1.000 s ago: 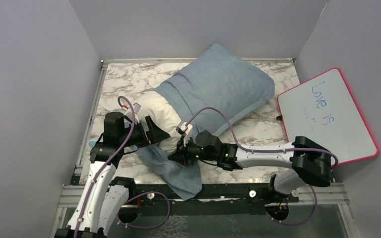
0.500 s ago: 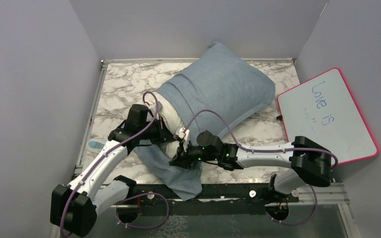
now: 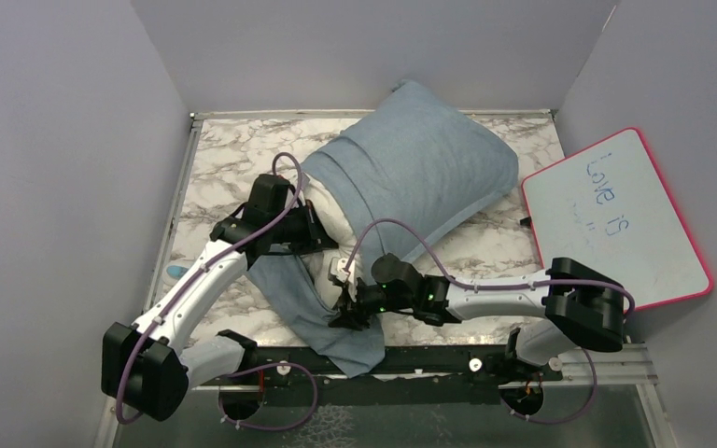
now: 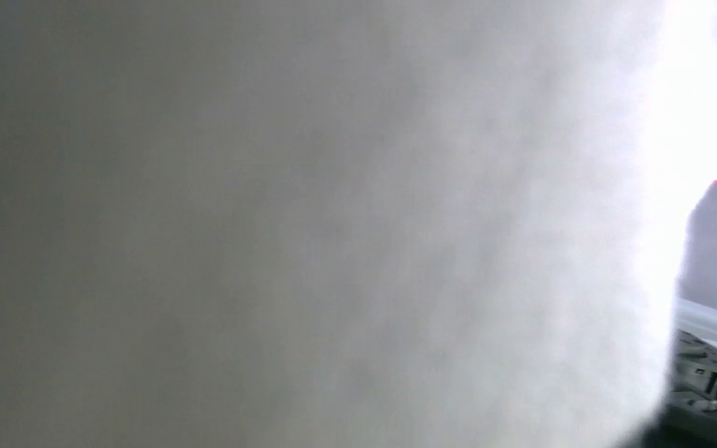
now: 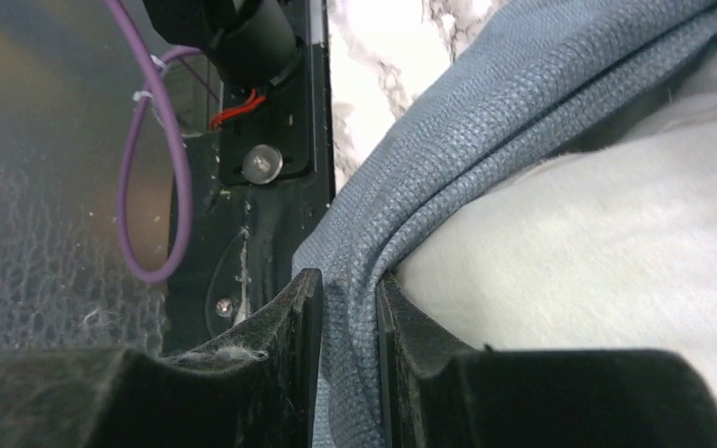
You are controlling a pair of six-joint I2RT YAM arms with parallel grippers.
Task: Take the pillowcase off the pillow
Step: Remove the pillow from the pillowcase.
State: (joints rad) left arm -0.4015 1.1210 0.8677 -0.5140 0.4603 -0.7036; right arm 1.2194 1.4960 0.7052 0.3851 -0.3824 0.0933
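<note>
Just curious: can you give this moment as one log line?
left gripper: shut, against pillow | right gripper: pinching pillowcase edge | pillowcase: partly off

white arms (image 3: 196, 289) with black joints, each trailing a purple cable (image 3: 387, 221).

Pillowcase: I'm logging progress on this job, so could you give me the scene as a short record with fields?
pillowcase: blue-grey, covers the pillow's far part; open end trails to the near edge of the table
pillow: white, near end bare
left gripper: shut, against the bare pillow end; what it pinches is unclear
right gripper: closed on a pillowcase fold beside the pillow
whiteboard: pink-rimmed, at the right, apart from the pillow
status: pillowcase not off yet
</note>
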